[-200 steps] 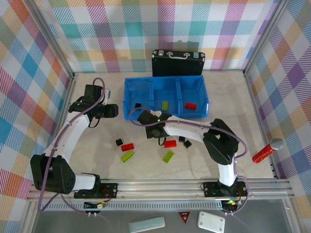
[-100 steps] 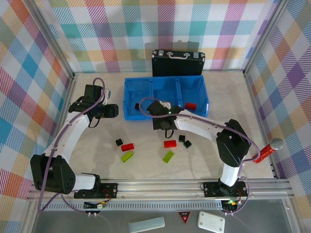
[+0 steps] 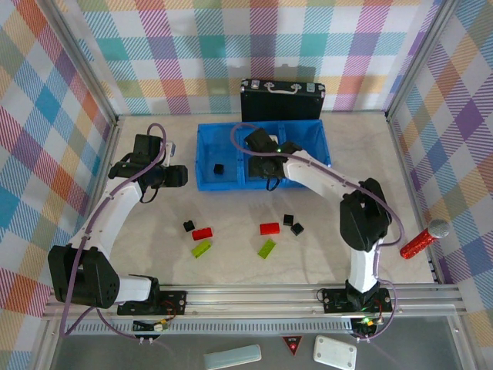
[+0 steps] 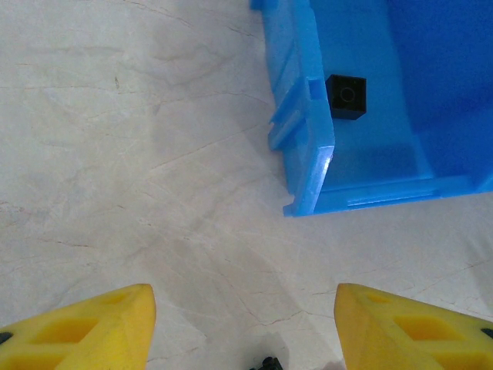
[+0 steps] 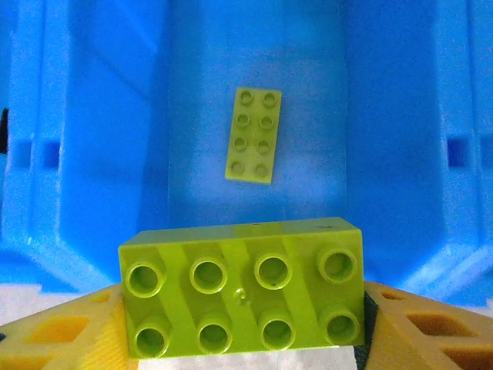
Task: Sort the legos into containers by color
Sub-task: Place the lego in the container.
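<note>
I am holding a lime-green two-by-four brick (image 5: 243,297) in my right claw (image 5: 246,347). The yellow fingers (image 5: 54,335) are pressing in on its two short ends, and the studs are facing up toward my wrist. I am carrying it over the near wall of the middle compartment (image 5: 254,54) of the blue three-part bin (image 3: 223,183). A second lime-green brick (image 5: 253,135) is already lying flat on that floor, and green belongs with green.

Both bricks are hard, glossy plastic with round hollow studs in two rows of four. The bin is smooth moulded plastic with ribbed, slightly sloping walls, so I judge a released brick will be sliding rather than bouncing out.

My left claw (image 4: 246,343) is hanging just left of the bin's near-left corner, well above the pale, veined tabletop (image 4: 115,154). Its fingers are standing apart with nothing between them. A small black cube brick (image 4: 345,96) is sitting in the left compartment.

Nearer to me, a red brick (image 3: 269,228), a lime one (image 3: 266,247) and a black one (image 3: 288,220) are among those waiting loose on the table.
</note>
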Motion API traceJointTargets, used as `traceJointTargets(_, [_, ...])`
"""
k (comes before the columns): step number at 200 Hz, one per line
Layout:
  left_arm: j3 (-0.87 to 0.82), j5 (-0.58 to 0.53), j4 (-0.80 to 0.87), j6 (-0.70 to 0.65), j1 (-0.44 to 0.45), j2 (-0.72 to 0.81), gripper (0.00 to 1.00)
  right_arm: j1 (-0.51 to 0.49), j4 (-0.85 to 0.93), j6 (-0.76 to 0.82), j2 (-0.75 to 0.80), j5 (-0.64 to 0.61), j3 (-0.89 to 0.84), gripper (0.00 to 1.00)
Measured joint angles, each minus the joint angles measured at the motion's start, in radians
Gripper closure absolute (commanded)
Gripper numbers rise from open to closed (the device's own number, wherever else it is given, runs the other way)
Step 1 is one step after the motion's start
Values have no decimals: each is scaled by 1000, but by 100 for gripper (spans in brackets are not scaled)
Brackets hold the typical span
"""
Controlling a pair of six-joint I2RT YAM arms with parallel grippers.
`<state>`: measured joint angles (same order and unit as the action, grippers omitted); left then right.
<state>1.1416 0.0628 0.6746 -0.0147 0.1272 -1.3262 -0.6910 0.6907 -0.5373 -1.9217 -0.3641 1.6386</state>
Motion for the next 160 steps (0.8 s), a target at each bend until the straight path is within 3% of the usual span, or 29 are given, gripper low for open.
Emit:
traceJointTargets(116, [0,0,0,0,-5,0,37,106,77,95,-420,62,521,35])
traceJointTargets(160, [0,1,0,0,-6,0,37,129,91,102,-508,79,596,35])
